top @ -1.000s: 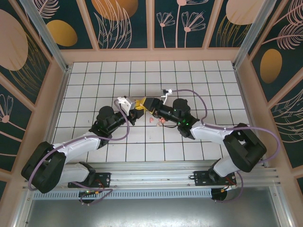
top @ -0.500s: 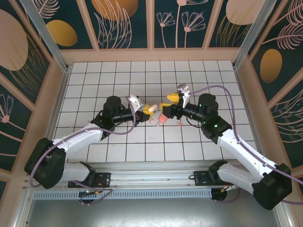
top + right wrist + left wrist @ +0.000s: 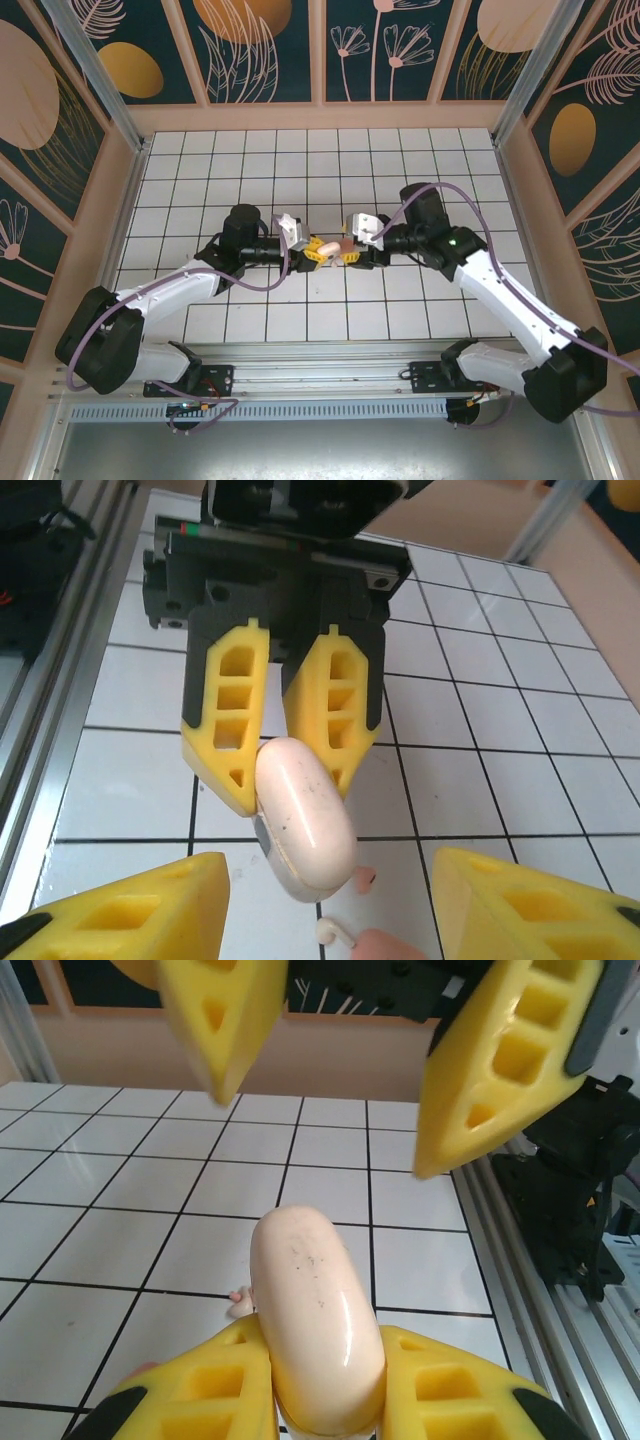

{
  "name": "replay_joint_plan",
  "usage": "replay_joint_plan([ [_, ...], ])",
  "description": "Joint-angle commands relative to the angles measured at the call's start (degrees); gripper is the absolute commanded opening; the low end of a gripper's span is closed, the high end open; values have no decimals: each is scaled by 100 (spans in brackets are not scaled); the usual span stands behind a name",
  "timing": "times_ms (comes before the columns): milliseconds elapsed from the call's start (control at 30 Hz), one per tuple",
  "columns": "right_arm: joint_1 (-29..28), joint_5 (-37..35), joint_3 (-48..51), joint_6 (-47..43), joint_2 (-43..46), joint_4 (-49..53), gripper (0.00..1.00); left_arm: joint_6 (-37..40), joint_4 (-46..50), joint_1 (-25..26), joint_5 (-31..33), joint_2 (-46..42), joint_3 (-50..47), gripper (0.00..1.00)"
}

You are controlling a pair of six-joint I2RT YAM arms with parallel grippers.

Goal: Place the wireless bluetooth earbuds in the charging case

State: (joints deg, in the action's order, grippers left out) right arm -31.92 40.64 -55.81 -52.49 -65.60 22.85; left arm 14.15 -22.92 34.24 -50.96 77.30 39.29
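charging case (image 3: pixel 315 1300) lower centre, pinched between left gripper (image 3: pixel 322 1365) jaws | right gripper (image 3: pixel 350 1050) jaws wide apart at top (not touching case)

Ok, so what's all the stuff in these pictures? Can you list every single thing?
charging case: one, pale pink, held in the left gripper
earbuds: two, tiny, pale pink, on the tiles by the case; the second peeks out beside it
table: one, white tiles with dark lines, under everything
walls: dark teal with orange and pink plants, around the table
rail: one, silver, along the near edge
arms: two, white and black, reaching in from the near edge
left gripper: one, yellow fingers, shut on the case
right gripper: one, yellow fingers, open, facing the case
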Motion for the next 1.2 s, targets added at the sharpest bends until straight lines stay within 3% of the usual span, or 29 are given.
replay_joint_plan([
  [0, -9, 367, -393, -706, -256, 690, 56, 223, -80, 8, -310, -72, -25, 20],
  [567, -86, 908, -890, -949, -1044, 1459, 49, 246, -222, 21, -494, -75, -41, 19],
  [1033, -95, 1173, -932, -1087, -1253, 1504, 28, 296, -213, 30, -540, -53, -35, 21],
  [1167, -70, 1051, -885, -1081, -1166, 1472, 19, 228, -254, 35, -376, -118, -62, 32],
])
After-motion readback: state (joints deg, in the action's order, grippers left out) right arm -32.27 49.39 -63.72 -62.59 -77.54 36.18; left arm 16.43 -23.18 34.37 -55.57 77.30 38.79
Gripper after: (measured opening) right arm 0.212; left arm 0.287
